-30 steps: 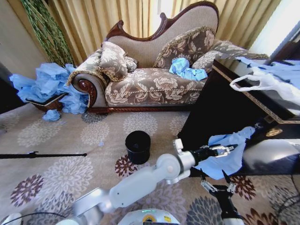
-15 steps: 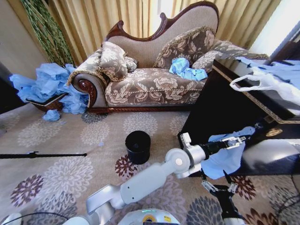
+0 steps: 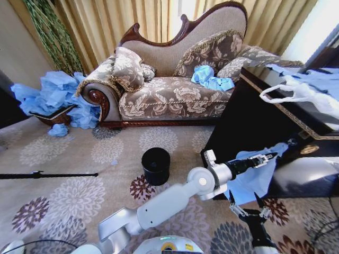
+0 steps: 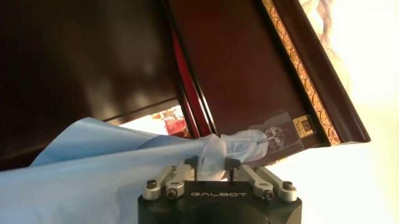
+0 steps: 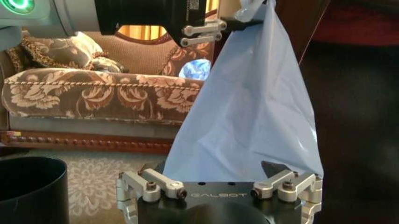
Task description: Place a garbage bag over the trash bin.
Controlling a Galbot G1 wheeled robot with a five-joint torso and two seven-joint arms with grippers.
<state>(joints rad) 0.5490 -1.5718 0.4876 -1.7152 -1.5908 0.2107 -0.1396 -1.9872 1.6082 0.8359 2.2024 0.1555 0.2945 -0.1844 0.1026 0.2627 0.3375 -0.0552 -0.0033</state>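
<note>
In the head view the bin (image 3: 155, 165) stands alone on the carpet at about 9 o'clock from the left gripper (image 3: 263, 158), well apart from it. That gripper reaches across to the dark table (image 3: 249, 124) and pinches the top corner of the bag (image 3: 254, 179). The bag hangs with its long axis vertical, from the left gripper at 12 o'clock down toward the right gripper (image 3: 248, 211) at 6 o'clock. The right gripper is spread wide just under the lower edge and holds nothing. It is therefore the nearer one to take the free end, in this judgement. The left wrist view shows the film bunched between the closing fingers (image 4: 183, 170) and the bag (image 4: 93, 168) trailing away along the table front. The right wrist view shows the sheet (image 5: 249, 102) falling between the open fingers (image 5: 153, 184), the left gripper (image 5: 215, 28) above it, and the bin (image 5: 31, 191) rim close by.
</note>
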